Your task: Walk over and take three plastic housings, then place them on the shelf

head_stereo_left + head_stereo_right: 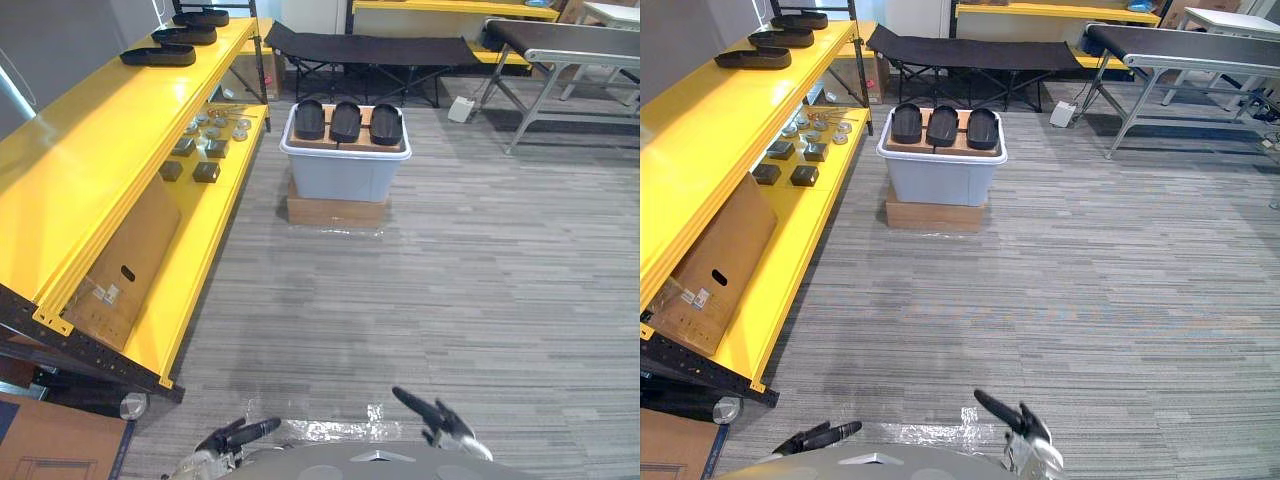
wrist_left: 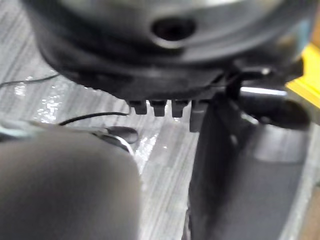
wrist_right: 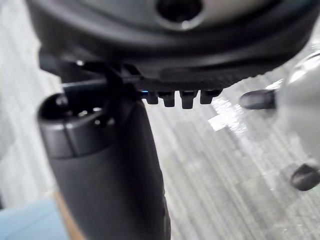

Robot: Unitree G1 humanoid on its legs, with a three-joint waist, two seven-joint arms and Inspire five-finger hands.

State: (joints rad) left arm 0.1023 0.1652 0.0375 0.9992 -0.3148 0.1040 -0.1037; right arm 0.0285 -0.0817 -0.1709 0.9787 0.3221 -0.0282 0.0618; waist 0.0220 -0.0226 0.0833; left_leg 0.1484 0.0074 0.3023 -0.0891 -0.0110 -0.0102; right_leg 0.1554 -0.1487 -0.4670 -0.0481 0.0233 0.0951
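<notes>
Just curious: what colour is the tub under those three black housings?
Pale grey tub with a white rim; clearest in the left eye view.

Three black housings (image 1: 346, 122) atop one grey bin (image 1: 340, 176), three further housings (image 1: 160, 55) on one yellow shelf (image 1: 70, 150), one cardboard box (image 1: 335, 211)

Three black oval plastic housings (image 1: 345, 121) lie side by side atop a grey bin (image 1: 340, 172); each flat. Three similar housings (image 1: 184, 35) line the yellow shelf (image 1: 70, 160) top.

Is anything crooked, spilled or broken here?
Nothing is spilled or broken. The three black plastic housings lie in a neat row atop the grey bin; only a brown cardboard sheet leans slanted in the yellow shelf.
</notes>
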